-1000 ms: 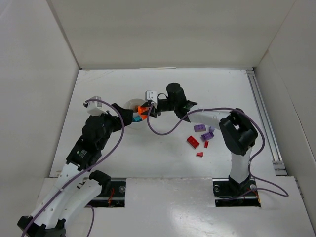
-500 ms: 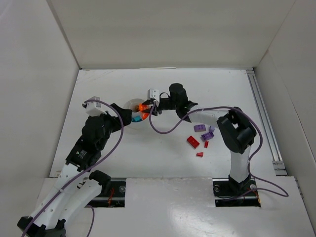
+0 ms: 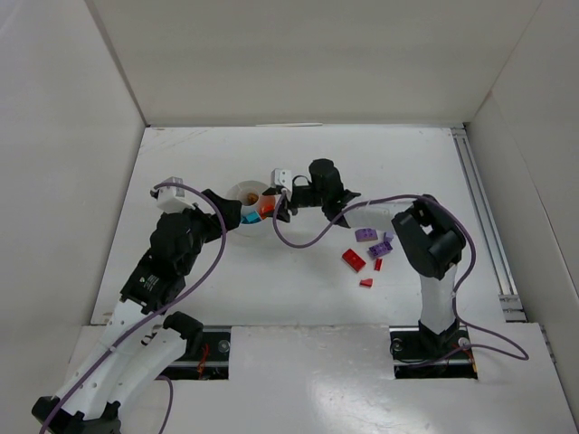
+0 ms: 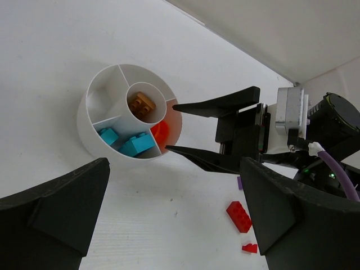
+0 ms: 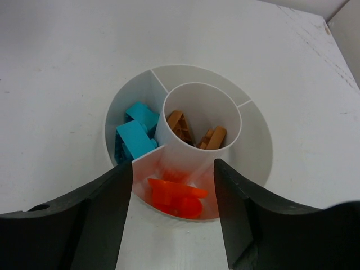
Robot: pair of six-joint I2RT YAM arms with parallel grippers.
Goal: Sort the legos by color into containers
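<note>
Where the right gripper [image 3: 274, 206] hovers, the dish [image 3: 240, 190] is partly hidden.

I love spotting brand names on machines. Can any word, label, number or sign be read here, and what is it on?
None can be read.
The white dish and the red brick on the table show no lettering.
The white block on the right arm's wrist: any marks on it are too blurred to read.
</note>
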